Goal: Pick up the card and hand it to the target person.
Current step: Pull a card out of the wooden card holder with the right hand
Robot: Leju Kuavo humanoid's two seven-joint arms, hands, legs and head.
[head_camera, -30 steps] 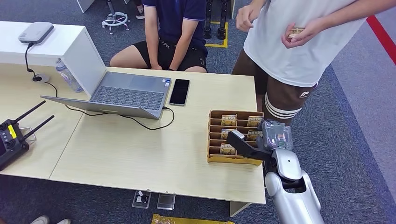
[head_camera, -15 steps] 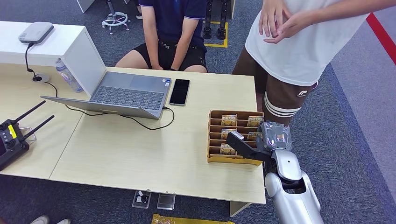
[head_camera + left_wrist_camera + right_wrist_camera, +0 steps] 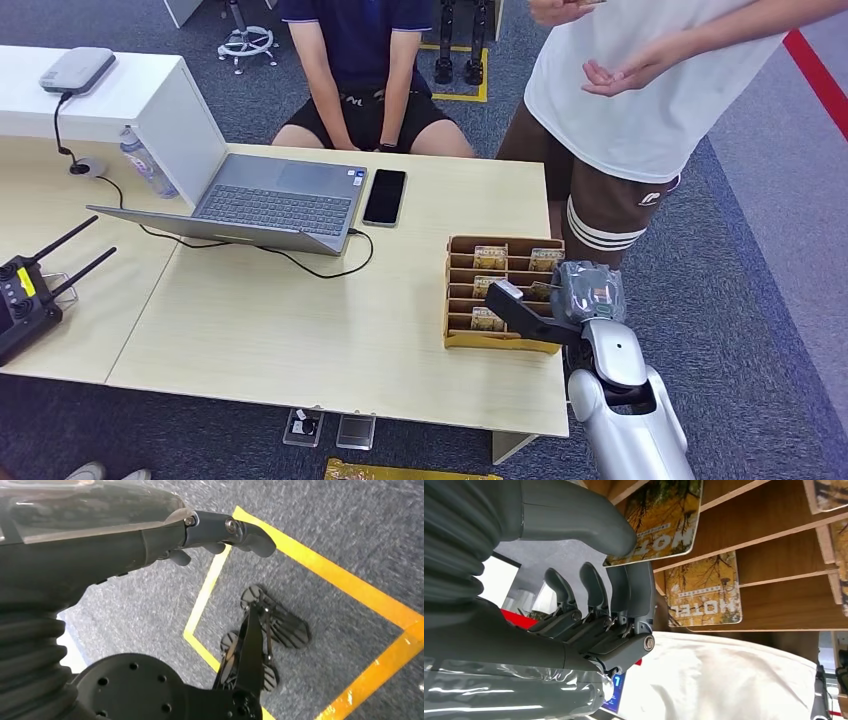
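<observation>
The wooden card rack point(image 3: 459, 300) stands at the table's near right corner with several yellow "HOTEL" cards in its slots. My right hand point(image 3: 590, 290) hangs over the rack's right side, thumb reaching left across the slots. In the right wrist view the thumb lies on the face of one card point(image 3: 659, 520) and the fingers point(image 3: 624, 605) close in behind it, pinching it while it stands in its slot in the rack point(image 3: 774, 515). The target person point(image 3: 640, 110) in a white shirt stands beyond the rack, one palm point(image 3: 615, 75) held open. My left hand point(image 3: 220, 530) hangs over the floor, holding nothing.
An open laptop point(image 3: 280, 200) and a black phone point(image 3: 384, 196) lie on the table point(image 3: 300, 330) left of the rack. A remote controller point(image 3: 20, 300) sits at the far left. A second person point(image 3: 365, 60) sits behind the table. A white box point(image 3: 110, 100) stands back left.
The standing person lifted one hand, with the card it held, to the picture's top; the other palm now lies open. My right thumb stayed where it was. The seated person shifted.
</observation>
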